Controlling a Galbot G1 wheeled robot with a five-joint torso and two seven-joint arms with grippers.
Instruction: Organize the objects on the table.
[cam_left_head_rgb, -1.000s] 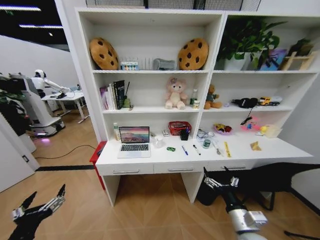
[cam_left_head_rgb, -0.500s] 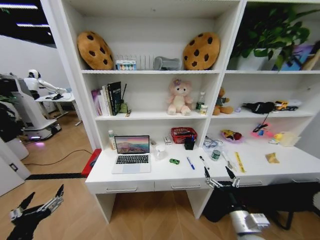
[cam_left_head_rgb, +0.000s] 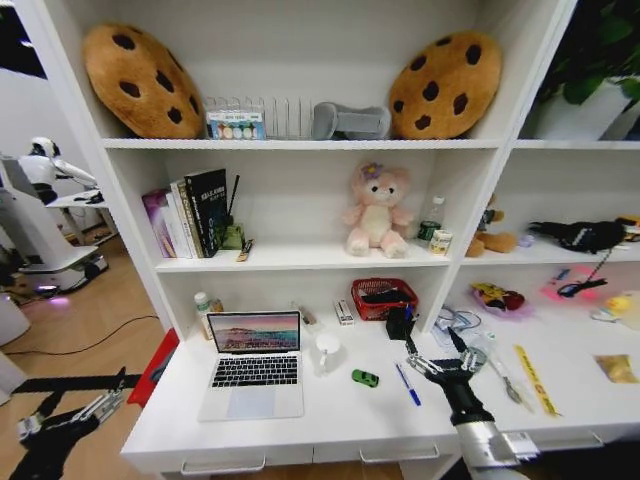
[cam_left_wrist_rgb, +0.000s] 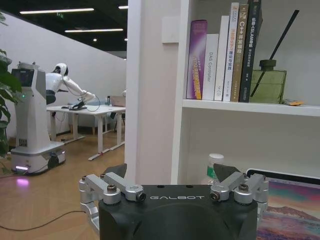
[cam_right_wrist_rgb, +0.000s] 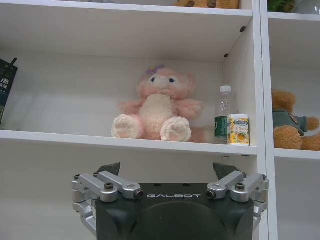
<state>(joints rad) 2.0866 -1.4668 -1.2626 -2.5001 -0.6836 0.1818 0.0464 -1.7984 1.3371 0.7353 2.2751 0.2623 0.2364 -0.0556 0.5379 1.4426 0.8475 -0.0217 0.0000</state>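
Note:
On the long white table (cam_left_head_rgb: 330, 420) an open silver laptop (cam_left_head_rgb: 255, 365) stands at the left. A tiny green toy car (cam_left_head_rgb: 365, 378) lies to its right, and a blue pen (cam_left_head_rgb: 407, 383) lies beyond the car. My right gripper (cam_left_head_rgb: 435, 346) hangs open over the table's front, just right of the blue pen, holding nothing. My left gripper (cam_left_head_rgb: 85, 392) is open and low, off the table's left end. The left wrist view has the left gripper (cam_left_wrist_rgb: 170, 172) facing the shelf side and the laptop's screen (cam_left_wrist_rgb: 290, 200). The right gripper (cam_right_wrist_rgb: 167, 169) faces the shelves.
A white mug (cam_left_head_rgb: 327, 350), a red basket (cam_left_head_rgb: 385, 297) and a black cup (cam_left_head_rgb: 400, 322) stand behind the car. A yellow ruler (cam_left_head_rgb: 535, 380) lies to the right. Above are books (cam_left_head_rgb: 190, 210) and a pink plush bear (cam_left_head_rgb: 377, 212). Another robot (cam_left_head_rgb: 45, 215) stands far left.
The camera has come closer to the table, so the shelves and table look larger. Both grippers stay open and empty; the right one now hangs over the table's front.

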